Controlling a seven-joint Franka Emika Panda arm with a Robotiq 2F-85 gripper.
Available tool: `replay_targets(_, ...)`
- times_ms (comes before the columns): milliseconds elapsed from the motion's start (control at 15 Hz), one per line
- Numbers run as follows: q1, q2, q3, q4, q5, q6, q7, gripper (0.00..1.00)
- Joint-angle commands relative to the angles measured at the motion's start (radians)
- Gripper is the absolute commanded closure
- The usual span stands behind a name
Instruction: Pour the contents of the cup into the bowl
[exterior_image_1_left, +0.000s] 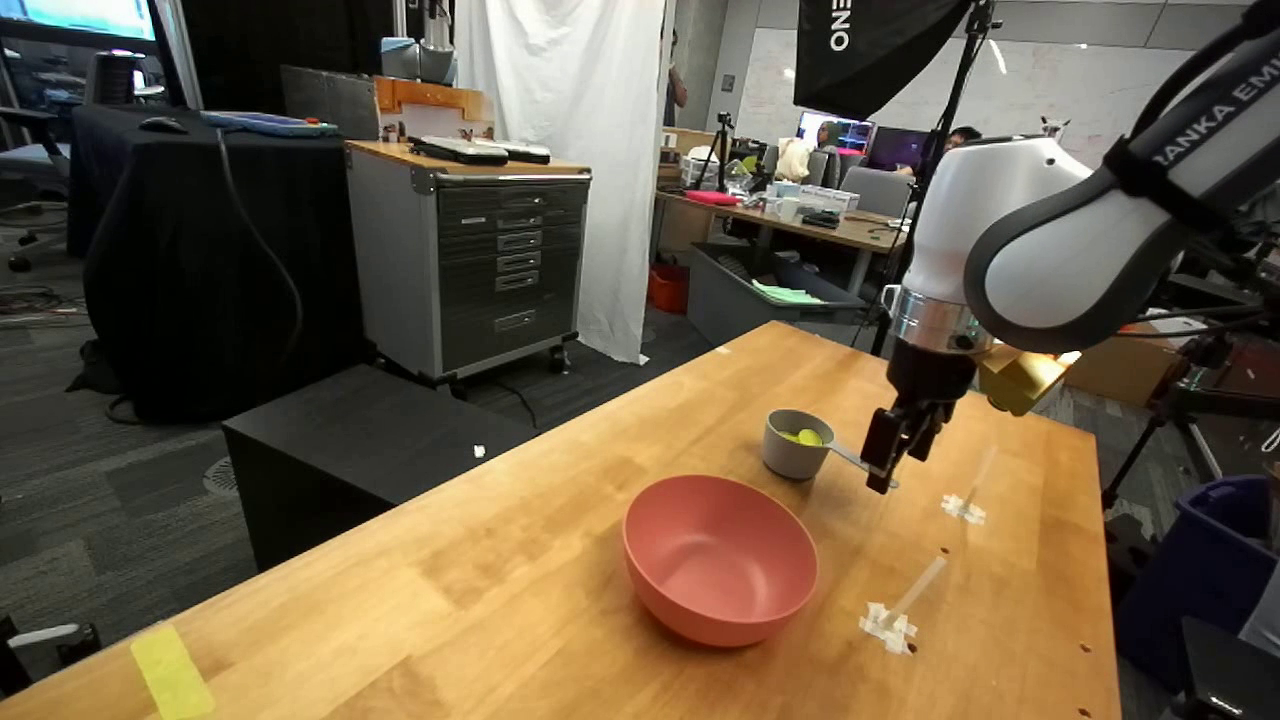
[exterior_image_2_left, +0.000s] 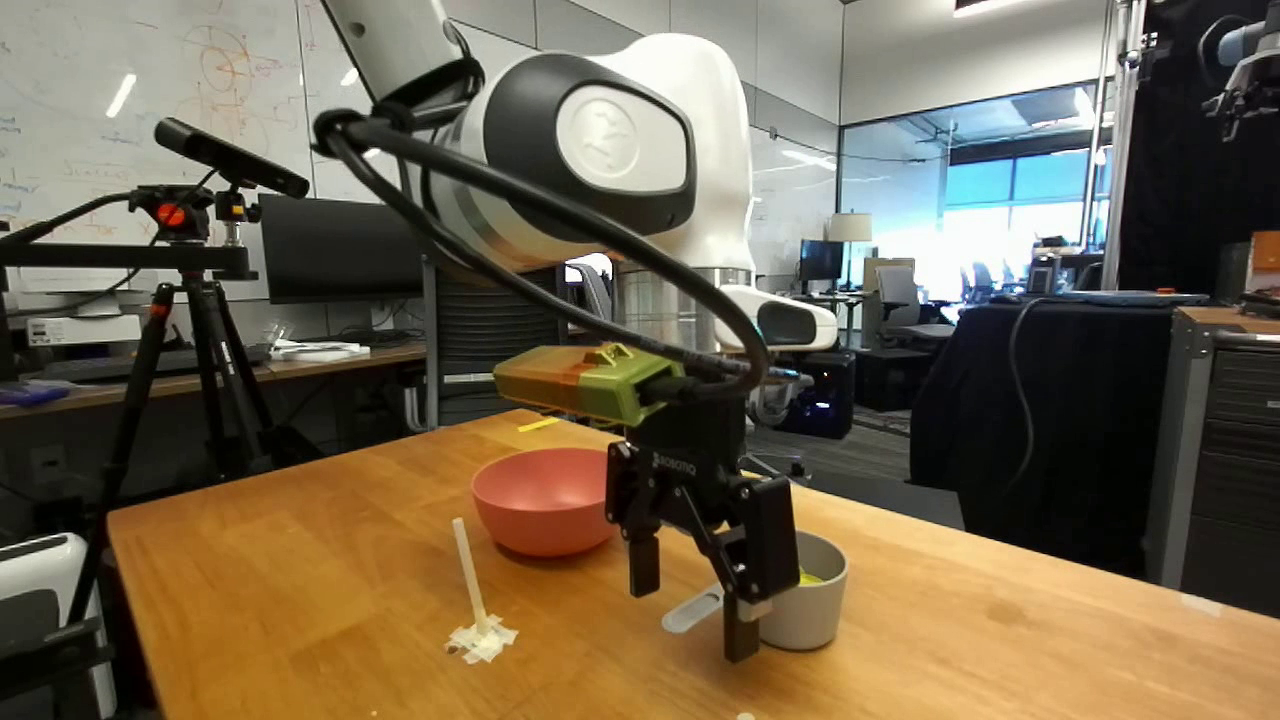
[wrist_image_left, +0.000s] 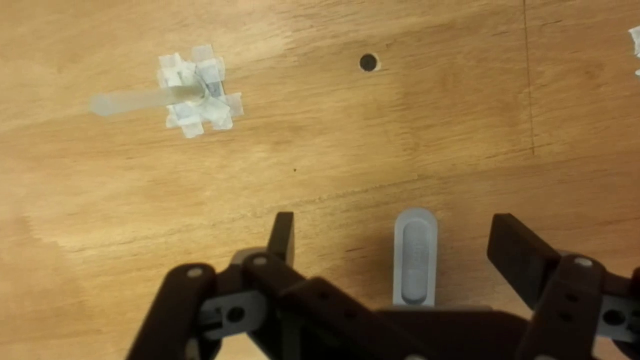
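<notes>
Robotiq gripper (exterior_image_2_left: 692, 598), fingers (exterior_image_2_left: 644, 567) spread and empty, at the handle (wrist_image_left: 415, 255) of a measuring cup (exterior_image_1_left: 790, 462).
In the wrist view the handle lies between them, off-centre, its long axis across the likely closing direction. The measuring cup, yellow pieces (exterior_image_1_left: 808, 437) inside, stands upright on a wooden table (exterior_image_1_left: 480, 560) near the pink bowl (exterior_image_1_left: 715, 560); beyond, a drawer cabinet (exterior_image_1_left: 515, 280) and a whiteboard (exterior_image_2_left: 150, 80).

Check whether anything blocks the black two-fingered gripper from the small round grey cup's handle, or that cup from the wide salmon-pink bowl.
Nothing visible does: the open gripper appears to flank the handle in the wrist view, and only wooden tabletop shows between the cup and the bowl in an exterior view.
</notes>
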Motion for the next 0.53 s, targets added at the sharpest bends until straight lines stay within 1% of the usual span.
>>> replay_targets(0, 0.004, 0.011, -0.003, 0.010, 0.000, 0.020, -0.002, 0.00)
replay_targets(467, 0.005, 0.024, 0.001, 0.032, 0.009, 0.025, 0.005, 0.00)
